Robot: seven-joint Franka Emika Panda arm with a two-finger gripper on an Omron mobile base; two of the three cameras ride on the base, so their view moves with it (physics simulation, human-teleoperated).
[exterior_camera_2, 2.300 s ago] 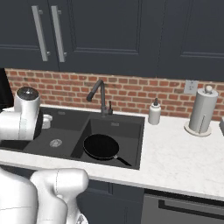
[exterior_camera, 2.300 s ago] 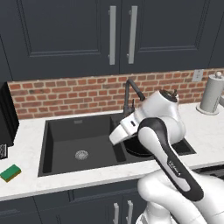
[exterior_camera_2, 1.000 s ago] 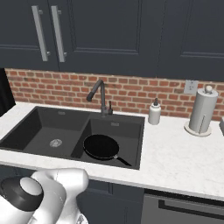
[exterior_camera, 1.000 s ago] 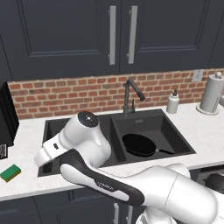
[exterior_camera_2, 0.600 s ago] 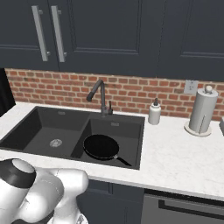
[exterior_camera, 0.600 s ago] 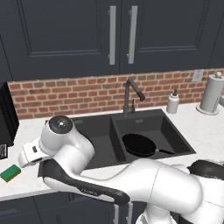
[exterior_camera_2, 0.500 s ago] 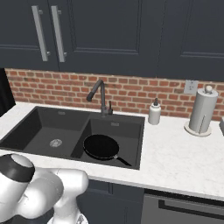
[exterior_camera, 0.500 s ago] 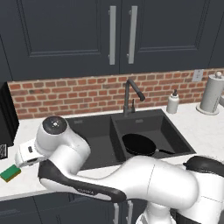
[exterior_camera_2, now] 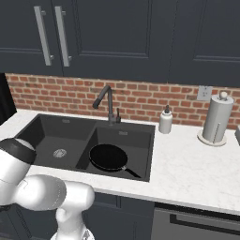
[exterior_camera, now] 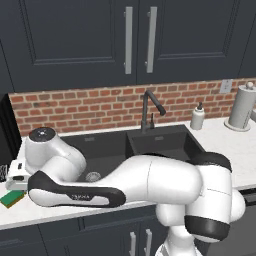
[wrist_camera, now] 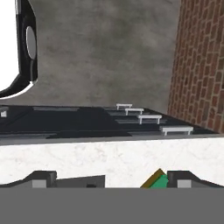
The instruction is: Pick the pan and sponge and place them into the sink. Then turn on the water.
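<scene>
A glossy white robot arm [exterior_camera: 150, 182] of bulbous, rounded segments fills the lower centre of the left base view, with dark grey bands at its joints, a flat dark cap on one rounded joint at left, and faint lettering along a black band on the lower link.

Even, flat rendered light; soft shadows; no glare; sharp, no blur or distortion.

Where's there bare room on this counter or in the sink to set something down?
Free: the white marble counter between the dark double-basin sink and the steel paper towel holder; the left basin. Crowded: the right basin holds the round black pan.
</scene>
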